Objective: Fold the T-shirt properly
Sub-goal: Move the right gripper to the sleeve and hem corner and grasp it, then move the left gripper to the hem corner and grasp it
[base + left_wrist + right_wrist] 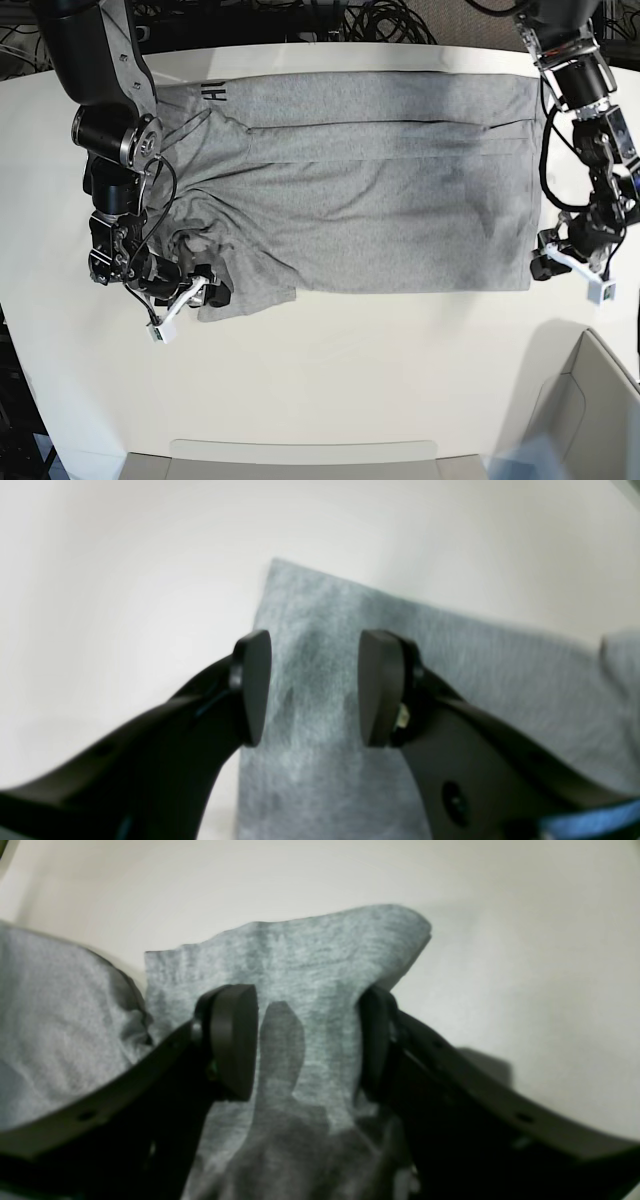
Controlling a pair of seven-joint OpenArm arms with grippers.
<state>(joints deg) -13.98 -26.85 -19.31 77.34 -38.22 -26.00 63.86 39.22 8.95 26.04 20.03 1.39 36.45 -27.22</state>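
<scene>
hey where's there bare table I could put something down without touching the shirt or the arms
Best is the wide white strip of table between the shirt's near hem and the bins at the front edge. The back strip is thin, beside cables. Crowded: the shirt's two near corners, where the right claw and left claw sit.
</scene>
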